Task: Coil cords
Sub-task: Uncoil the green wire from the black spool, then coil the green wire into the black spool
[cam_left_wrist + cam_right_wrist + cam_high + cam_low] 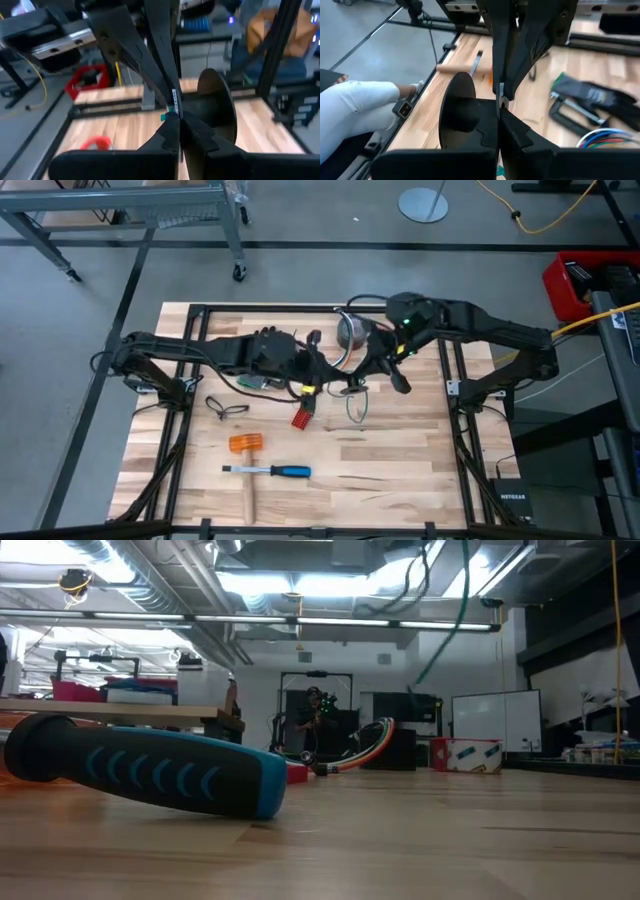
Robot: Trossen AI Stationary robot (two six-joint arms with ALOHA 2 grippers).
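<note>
- The left gripper (316,370) is placed at table centre, just left of the cords; in the left wrist view the fingers (172,137) are seen pressed together, so the jaws are judged closed, on what cannot be told.
- The cords (356,402), a loop of coloured strands, are laid just beyond the two grippers, the loop's long axis running toward the near table edge; the same loop is seen arched off the wood in the low view (375,740).
- The right gripper (372,368) is placed just right of the cords, beside the grey tape roll (352,330); its jaws are seen closed in its wrist view, contents not visible.
- Both grippers are judged about equally near; the coloured loop lies beyond the jaws of each.
</note>
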